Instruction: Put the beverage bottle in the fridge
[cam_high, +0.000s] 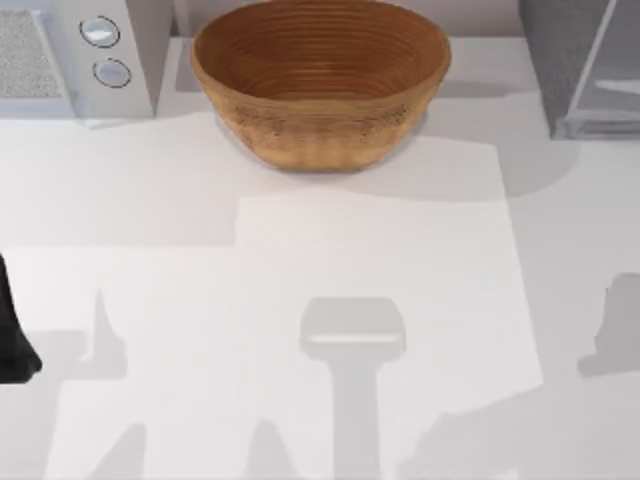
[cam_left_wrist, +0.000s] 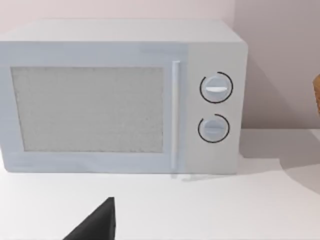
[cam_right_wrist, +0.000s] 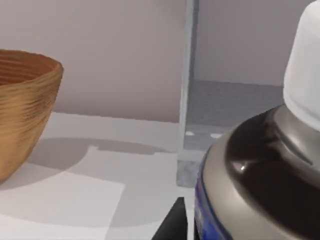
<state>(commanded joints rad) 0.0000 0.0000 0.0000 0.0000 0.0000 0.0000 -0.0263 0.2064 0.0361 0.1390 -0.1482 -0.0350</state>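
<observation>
The beverage bottle (cam_right_wrist: 260, 165) looms close in the right wrist view, with a white cap, dark reddish-brown contents and a blue label band. It leans and is off the table. One dark finger (cam_right_wrist: 172, 225) of my right gripper lies against its side. Just behind it is the fridge (cam_right_wrist: 235, 107), showing a pale upright edge and a speckled grey inside floor. From above, the fridge (cam_high: 560, 60) stands at the table's back right with its glassy panel angled outward. My left arm (cam_high: 12, 340) waits at the left edge.
A big woven bowl (cam_high: 320, 80) sits at the back centre, near the fridge (cam_right_wrist: 25, 110). The white microwave (cam_left_wrist: 125, 95) with two round knobs occupies the back left, facing my left gripper's finger (cam_left_wrist: 95, 225).
</observation>
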